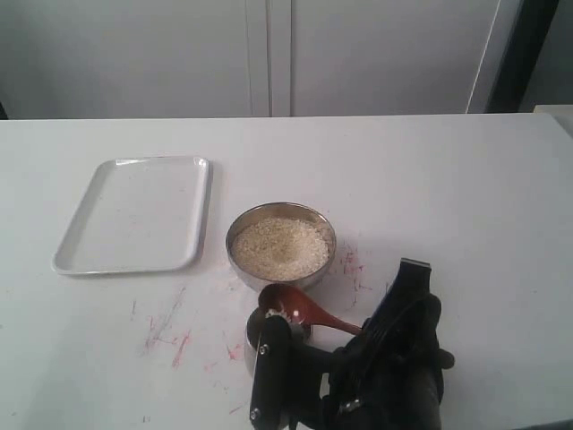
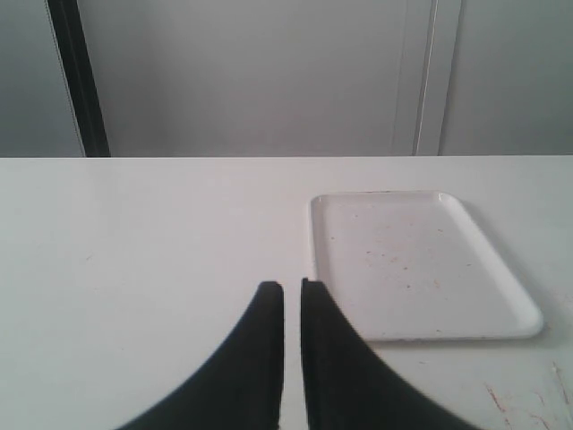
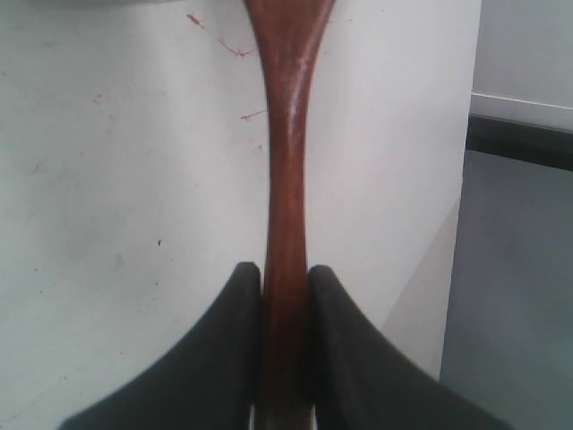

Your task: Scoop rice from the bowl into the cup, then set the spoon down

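The steel bowl [image 1: 324,235] sits mid-table, filled with pale rice [image 1: 279,246]. Just in front of it the dark wooden spoon [image 1: 295,306] is held level, its oval head showing no rice. My right gripper [image 1: 363,330] [image 3: 286,273] is shut on the spoon handle [image 3: 288,179]. Under the spoon head only a sliver of the steel cup [image 1: 252,333] shows; the black arm hides the remainder. My left gripper [image 2: 292,287] hovers over bare table beside the tray, jaws nearly together with nothing between them; it is outside the exterior view.
A flat white tray [image 1: 134,215] [image 2: 412,260] lies at the left of the bowl. Red scribble marks [image 1: 170,336] stain the table in front of the tray and right of the bowl. The right arm's black body [image 1: 394,367] fills the near right.
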You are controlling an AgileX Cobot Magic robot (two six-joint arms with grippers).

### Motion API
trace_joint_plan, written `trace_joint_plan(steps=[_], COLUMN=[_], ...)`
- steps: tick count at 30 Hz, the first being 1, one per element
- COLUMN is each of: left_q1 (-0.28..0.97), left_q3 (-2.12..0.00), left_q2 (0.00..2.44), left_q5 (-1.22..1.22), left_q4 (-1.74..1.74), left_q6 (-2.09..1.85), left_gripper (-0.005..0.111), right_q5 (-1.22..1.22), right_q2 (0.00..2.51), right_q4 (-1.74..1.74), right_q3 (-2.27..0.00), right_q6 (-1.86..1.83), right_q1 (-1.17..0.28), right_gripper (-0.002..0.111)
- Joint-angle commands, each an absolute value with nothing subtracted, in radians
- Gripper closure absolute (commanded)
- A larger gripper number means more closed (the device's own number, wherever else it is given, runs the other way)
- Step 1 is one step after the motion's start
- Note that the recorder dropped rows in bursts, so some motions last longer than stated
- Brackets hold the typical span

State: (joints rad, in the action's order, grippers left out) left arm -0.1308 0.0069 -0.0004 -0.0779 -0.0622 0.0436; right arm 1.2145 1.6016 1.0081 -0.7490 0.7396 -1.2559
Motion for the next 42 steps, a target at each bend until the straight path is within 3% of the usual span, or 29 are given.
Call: trace_joint_plan(steps=[1,42], left_q1=[-0.127,-0.127], left_q3=[0.0,0.0], left_q2=[0.0,0.0], left_q5=[-0.082,-0.082], left_q4=[-0.067,-0.067], left_q6=[0.049,0.049], left_gripper=[0.092,0.092], right_q5=[1.221,1.221], right_q2=[1.602,1.615], right_q4=[1.024,1.113], right_q3=[-0.743,-0.674], right_q6=[0.748,0.842], right_q1=[-1.267,-1.299], right_gripper=[0.108,0.108])
